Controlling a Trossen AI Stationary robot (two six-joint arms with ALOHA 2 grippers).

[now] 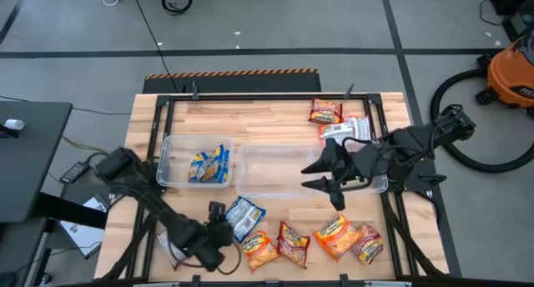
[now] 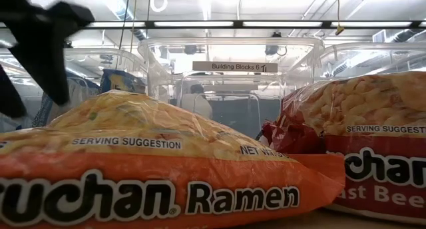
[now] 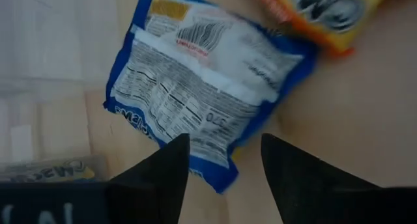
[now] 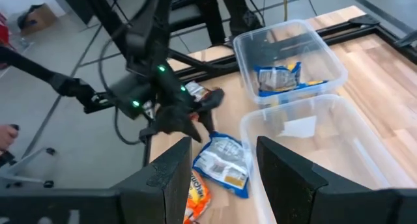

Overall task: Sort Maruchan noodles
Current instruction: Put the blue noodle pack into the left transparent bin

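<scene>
High view: left end effector [image 1: 227,229] is seen released beside the blue noodle packet [image 1: 245,216]; right end effector [image 1: 321,176] released over the middle bin [image 1: 250,183].

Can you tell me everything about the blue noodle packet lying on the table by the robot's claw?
The blue packet is a small flat crinkly plastic pouch, blue at the edges with a white panel. It lies back side up, showing a barcode and small black print. It rests on the wooden table just in front of the middle bin's left end, with an orange packet at its corner. The left gripper is right over its edge, fingers open and not holding it.
</scene>
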